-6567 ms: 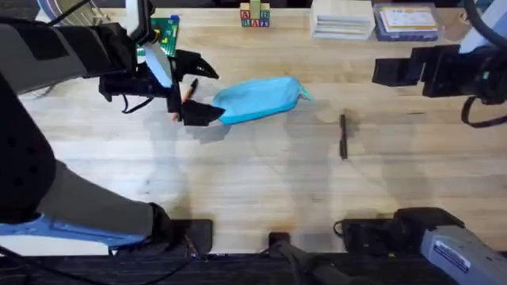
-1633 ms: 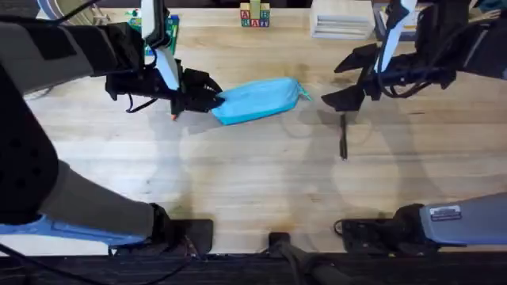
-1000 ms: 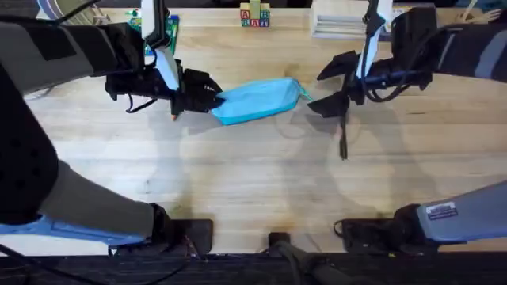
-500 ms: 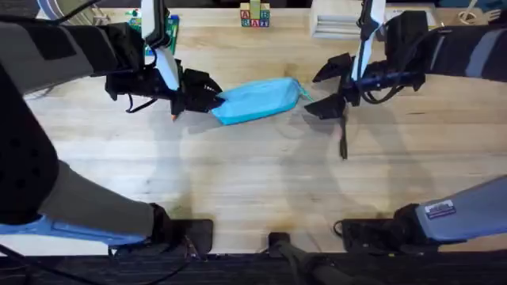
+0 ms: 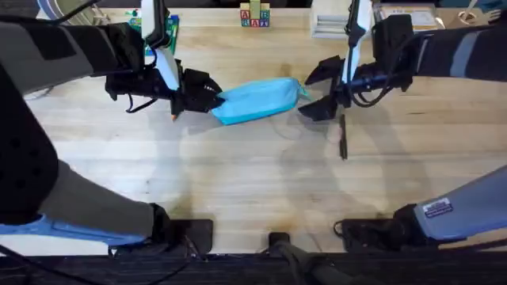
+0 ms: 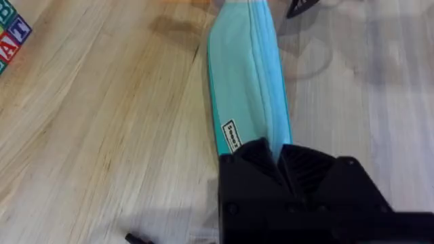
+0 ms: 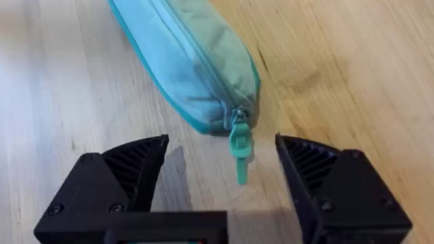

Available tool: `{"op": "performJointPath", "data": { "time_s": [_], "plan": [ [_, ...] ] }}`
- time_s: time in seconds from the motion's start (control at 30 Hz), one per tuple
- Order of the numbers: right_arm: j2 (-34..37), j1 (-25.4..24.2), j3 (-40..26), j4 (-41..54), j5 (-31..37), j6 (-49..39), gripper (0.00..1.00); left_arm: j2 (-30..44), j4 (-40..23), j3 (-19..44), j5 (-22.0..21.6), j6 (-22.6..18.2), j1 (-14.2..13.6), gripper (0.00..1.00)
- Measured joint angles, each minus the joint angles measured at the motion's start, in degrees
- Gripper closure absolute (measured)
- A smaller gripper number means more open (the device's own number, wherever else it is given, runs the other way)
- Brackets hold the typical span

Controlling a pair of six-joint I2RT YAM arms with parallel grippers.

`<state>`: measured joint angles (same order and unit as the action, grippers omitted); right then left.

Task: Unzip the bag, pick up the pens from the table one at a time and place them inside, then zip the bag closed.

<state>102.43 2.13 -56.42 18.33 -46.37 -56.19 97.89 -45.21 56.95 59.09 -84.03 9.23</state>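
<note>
The bag [image 5: 257,99] lies on the counter [image 5: 253,182] at upper centre of the overhead frame, zipper running along its length and closed as far as can be seen.

The left gripper [image 5: 204,96] is at the bag's left end. In the left wrist view its jaws are clamped together on the fabric of that end. Judgement: this grip anchors the bag so that the zipper can be drawn against it.

The right gripper [image 7: 227,177] stands at the bag's right end. Its jaws are wide apart, one on either side of the pull tab [image 7: 239,150], which sticks out from the bag's tip and is not yet pinched. Judgement: unzipping is the step in hand, and closing on the tab is what comes next.

One all-black pen [image 5: 343,136] lies on the counter just below the right gripper, apart from the bag. An orange-tipped pen end [image 5: 174,116] shows beside the left gripper.

Writing: a small white label [image 6: 232,135] sits on the bag's side, its print too small to read. Letter blocks [image 5: 254,15] stand at top centre, with an "A" and "T" legible on blocks in the left wrist view [image 6: 12,32].
</note>
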Motion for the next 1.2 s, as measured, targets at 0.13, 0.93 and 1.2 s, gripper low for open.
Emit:
{"op": "performJointPath", "data": {
  "time_s": [0.13,0.93,1.2],
  "plan": [
    [0.07,0.0,0.0,-0.07,0.0,-0.01,0.048,0.0,0.0,0.0,0.02,0.0,0.0,0.958],
    [1.58,0.11,-0.04,-0.66,-1.08,-0.01,0.124,0.0,0.0,0.0,0.02,0.0,0.0,0.958],
    [1.58,0.14,-0.04,-0.66,-1.32,-0.01,0.151,0.0,-0.04,0.0,0.02,0.0,0.0,0.958]
  ]
}}
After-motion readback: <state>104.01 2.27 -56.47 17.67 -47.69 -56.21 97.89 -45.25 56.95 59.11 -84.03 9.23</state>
